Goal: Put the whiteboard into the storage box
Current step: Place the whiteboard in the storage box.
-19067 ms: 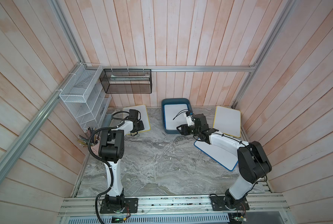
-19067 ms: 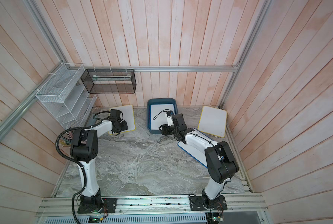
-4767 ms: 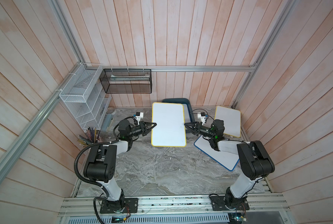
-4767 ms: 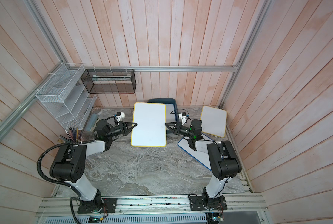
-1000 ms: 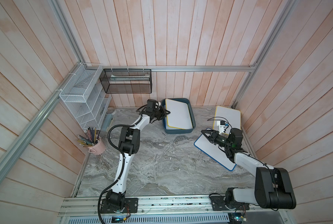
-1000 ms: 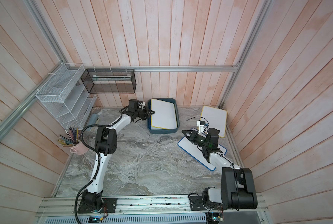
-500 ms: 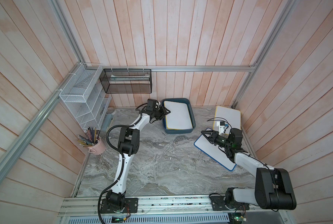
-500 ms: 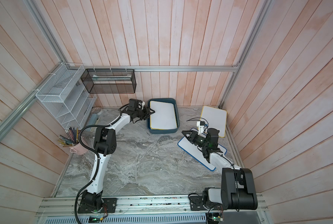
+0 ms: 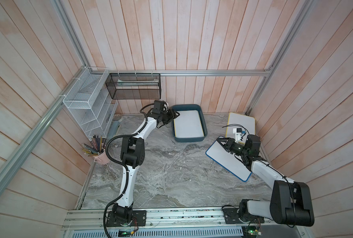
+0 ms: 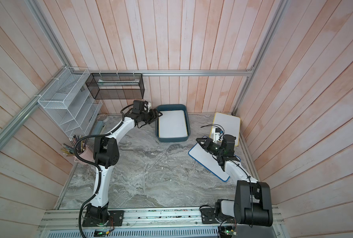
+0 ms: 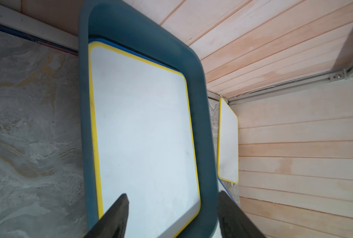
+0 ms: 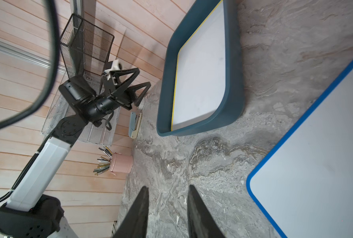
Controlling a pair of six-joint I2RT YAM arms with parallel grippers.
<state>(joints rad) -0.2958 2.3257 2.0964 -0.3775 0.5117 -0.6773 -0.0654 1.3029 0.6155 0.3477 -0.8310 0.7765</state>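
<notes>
Pale wooden planks wall in a grey marbled surface; at its back sits the dark teal-blue plastic storage box with rounded corners; a white whiteboard with a yellow rim lies flat inside it and covers most of its floor; in the left wrist view a blue edge shows beneath that board at 1 corner. The left arm stretches to the box's far left corner; its jaws are spread wide and hold nothing; whether they touch the rim I cannot tell. The right arm hangs over a white whiteboard with a blue rim, which lies on the surface well apart from the box; its jaws stand partly apart with nothing between them. Another yellow-rimmed whiteboard lies near the right wall; a black mesh basket and a white wire rack hang in the far left corner; a pink cup of pencils stands below the rack.
</notes>
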